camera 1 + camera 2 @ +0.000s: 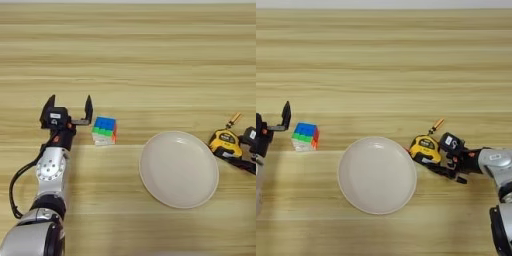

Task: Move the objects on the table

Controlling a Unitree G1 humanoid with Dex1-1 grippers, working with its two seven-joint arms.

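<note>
Looks like a lab or test bench setup to me, not anyone's home. All you get is a wide pale wood table (130, 60) filling the whole view, with a thin strip of light wall at the very top. The stuff on it is a random mix: a puzzle cube (104, 130), an empty cream plate (178, 169), a yellow tape measure (425, 148) and a little screwdriver (436, 125). Nothing goes together like it would in a kitchen or workshop. Two robot arms reaching in from the bottom corners pretty much settle it.
</note>
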